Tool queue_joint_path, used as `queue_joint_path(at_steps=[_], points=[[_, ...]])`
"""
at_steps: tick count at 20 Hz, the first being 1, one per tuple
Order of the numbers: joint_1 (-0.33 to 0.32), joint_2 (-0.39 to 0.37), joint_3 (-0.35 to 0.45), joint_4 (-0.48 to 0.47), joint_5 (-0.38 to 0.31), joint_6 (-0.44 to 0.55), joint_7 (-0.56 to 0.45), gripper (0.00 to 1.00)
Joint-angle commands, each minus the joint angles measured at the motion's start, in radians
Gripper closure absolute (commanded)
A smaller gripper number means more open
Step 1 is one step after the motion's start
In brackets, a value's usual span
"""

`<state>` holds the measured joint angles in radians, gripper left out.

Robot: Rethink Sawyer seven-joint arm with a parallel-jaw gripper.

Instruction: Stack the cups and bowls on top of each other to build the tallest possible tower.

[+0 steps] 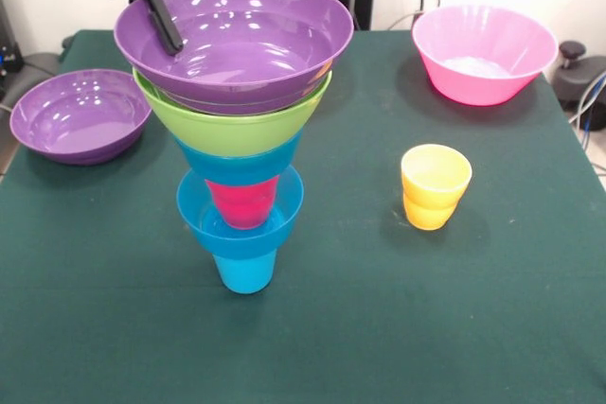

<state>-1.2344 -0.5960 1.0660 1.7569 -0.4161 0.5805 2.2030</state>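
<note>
One gripper (163, 21) reaches down from eleven o'clock, its black finger (166, 24) lying inside the rim of the top purple bowl (241, 35); whether it pinches that rim or has let go, I cannot tell. The tower (241, 139) stands left of the table's (379, 328) centre.

If this is the placing step, the bowl should sit level and centred on the lime green bowl (227, 130) before the finger lifts straight up. A sideways drag could probably topple a stack that wide above and narrow below.

Counting upward in the tower: one blue cup (244, 272), one blue bowl (239, 229), one red cup (241, 203), a second blue bowl (237, 163), one green bowl, one purple bowl.

Loose pieces number three:
- one purple bowl (80, 115) at nine o'clock
- one pink bowl (483, 54) at two o'clock
- one yellow cup (434, 186) at three o'clock, near centre

No orange bowl shows.
</note>
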Motion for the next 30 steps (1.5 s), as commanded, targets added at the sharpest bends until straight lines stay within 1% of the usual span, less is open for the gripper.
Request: queue_joint_path(at_steps=[1,15,27,30], points=[[0.029,0.028,-0.02,-0.031,-0.053,0.096,-0.234,1.0],[0.032,0.01,-0.019,0.021,-0.061,0.045,-0.184,1.0],[0.021,0.018,-0.015,0.019,-0.062,0.059,-0.204,1.0],[0.028,0.023,-0.02,0.004,-0.061,0.067,-0.209,1.0]])
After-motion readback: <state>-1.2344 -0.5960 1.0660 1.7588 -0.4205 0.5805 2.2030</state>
